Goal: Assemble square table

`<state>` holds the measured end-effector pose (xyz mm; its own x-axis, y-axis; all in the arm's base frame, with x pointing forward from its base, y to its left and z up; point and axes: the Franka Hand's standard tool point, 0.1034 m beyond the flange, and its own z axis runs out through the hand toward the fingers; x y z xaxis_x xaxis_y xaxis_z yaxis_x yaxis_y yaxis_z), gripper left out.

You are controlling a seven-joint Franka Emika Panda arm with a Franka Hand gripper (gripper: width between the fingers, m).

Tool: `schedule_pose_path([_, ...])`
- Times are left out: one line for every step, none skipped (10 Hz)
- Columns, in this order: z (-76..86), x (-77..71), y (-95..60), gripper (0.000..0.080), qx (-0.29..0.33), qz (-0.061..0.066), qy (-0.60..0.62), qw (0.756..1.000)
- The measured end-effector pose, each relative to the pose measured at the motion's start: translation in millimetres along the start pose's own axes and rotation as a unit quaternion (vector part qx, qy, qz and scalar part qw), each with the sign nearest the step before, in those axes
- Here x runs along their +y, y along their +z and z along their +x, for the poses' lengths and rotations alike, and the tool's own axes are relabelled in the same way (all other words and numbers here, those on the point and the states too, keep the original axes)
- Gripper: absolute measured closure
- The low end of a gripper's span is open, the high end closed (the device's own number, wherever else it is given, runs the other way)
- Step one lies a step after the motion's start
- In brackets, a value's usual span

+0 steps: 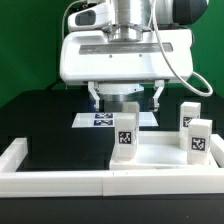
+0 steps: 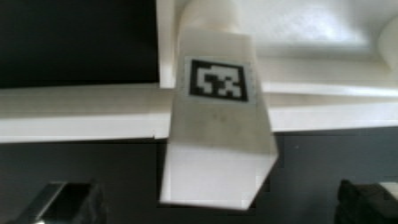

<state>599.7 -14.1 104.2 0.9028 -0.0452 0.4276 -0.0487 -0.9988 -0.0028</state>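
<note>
The square table's white slab [image 1: 160,152] lies flat behind the front rail. One white tagged leg [image 1: 125,131] stands upright on its left part, with another behind it. Two more legs [image 1: 188,114] [image 1: 200,141] stand at the exterior view's right. My gripper [image 1: 127,97] hangs open just above the first leg, one finger on each side of it. In the wrist view the same leg [image 2: 217,120] points toward the camera between my dark fingertips [image 2: 64,203], with gaps on both sides. The slab's edge [image 2: 80,112] runs behind it. My gripper [image 2: 217,205] holds nothing.
A long white border rail [image 1: 100,181] runs along the front and up the exterior view's left side [image 1: 14,155]. The marker board [image 1: 103,120] lies flat on the black table behind the legs, under the arm.
</note>
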Motion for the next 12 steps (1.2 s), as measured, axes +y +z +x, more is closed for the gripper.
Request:
schedule_pose_path([-1.2, -0.3, 0.7, 0.0151, -0.005, 0.002, 0.0, 1.0])
schedule_pose_path([-4.2, -2.1, 3.5, 0.0151, -0.028, 0.01, 0.002, 1.0])
schedule_pose_path([-3.6, -0.6, 6.6, 0.0151, -0.063, 0.022, 0.007, 0.998])
schedule_pose_path([-1.7, -0.8, 7.7, 0.0151, -0.104, 0.033, 0.011, 0.994])
schedule_pose_path([3.9, 1.3, 8.1, 0.0151, -0.128, 0.039, 0.008, 0.991])
schedule_pose_path([2.1, 1.2, 8.1, 0.0151, -0.171, 0.047, 0.006, 0.984])
schedule_pose_path([4.3, 2.3, 8.0, 0.0151, -0.207, 0.053, 0.0, 0.977])
schedule_pose_path([6.4, 3.6, 11.0, 0.0151, -0.22, 0.054, -0.003, 0.974])
schedule_pose_path([-0.2, 1.8, 12.0, 0.0151, -0.256, 0.059, -0.006, 0.965])
schedule_pose_path([0.6, 1.1, 16.5, 0.0151, -0.265, 0.059, -0.008, 0.962])
schedule_pose_path([1.2, 1.1, 21.9, 0.0151, -0.252, 0.054, -0.009, 0.966])
schedule_pose_path([-3.1, -0.8, 23.6, 0.0151, -0.252, 0.053, -0.01, 0.966])
